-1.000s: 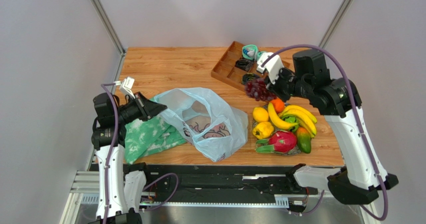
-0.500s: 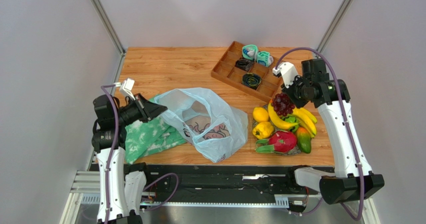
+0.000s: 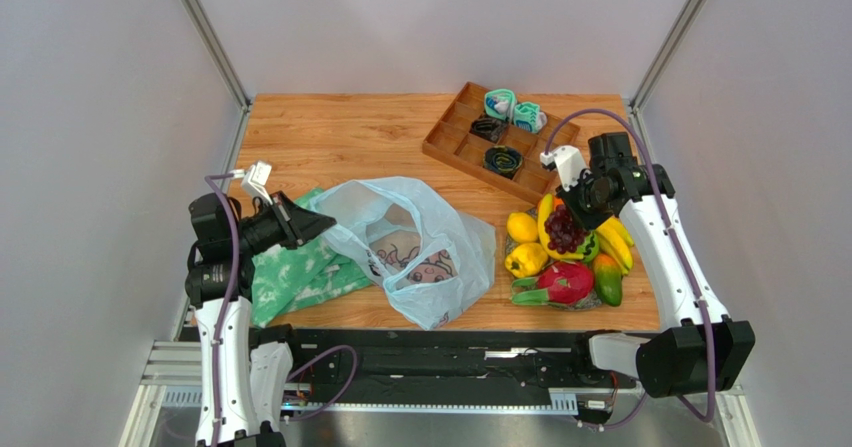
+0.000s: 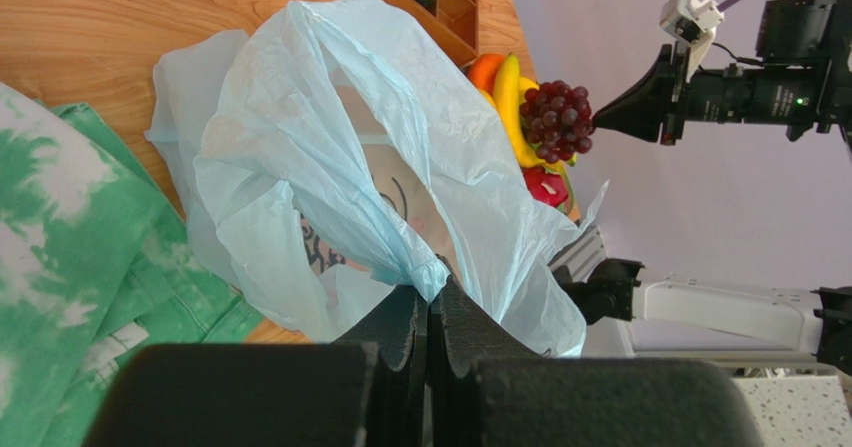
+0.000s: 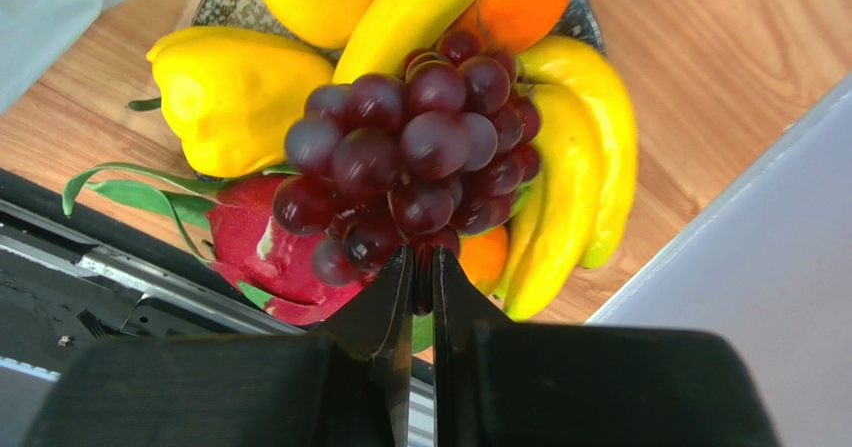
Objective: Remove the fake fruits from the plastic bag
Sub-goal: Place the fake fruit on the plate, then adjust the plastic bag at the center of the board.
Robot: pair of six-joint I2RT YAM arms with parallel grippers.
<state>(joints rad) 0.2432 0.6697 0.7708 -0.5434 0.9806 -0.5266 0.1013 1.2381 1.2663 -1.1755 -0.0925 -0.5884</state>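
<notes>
The pale-blue plastic bag [image 3: 415, 242] lies at the table's front middle, its mouth open toward the left. My left gripper [image 3: 318, 223] is shut on the bag's edge [image 4: 425, 267]. My right gripper [image 3: 572, 217] is shut on the purple grapes [image 3: 565, 233] and holds them over the fruit pile; they show close in the right wrist view [image 5: 410, 157]. On the plate [image 3: 590, 305] lie the banana bunch [image 3: 612, 242], lemon [image 3: 521, 228], yellow pepper [image 3: 525, 260], dragon fruit [image 3: 562, 282], mango [image 3: 607, 279] and an orange [image 5: 520, 2].
A green-and-white mottled cloth [image 3: 290, 272] lies under the bag's left side. A wooden compartment tray [image 3: 455, 132] with small teal and black items stands at the back right. The table's right edge runs close to the plate.
My right gripper has carried the grapes from near the wooden tray down and to the right, over the fruit pile. My left gripper has kept its hold on the bag.
</notes>
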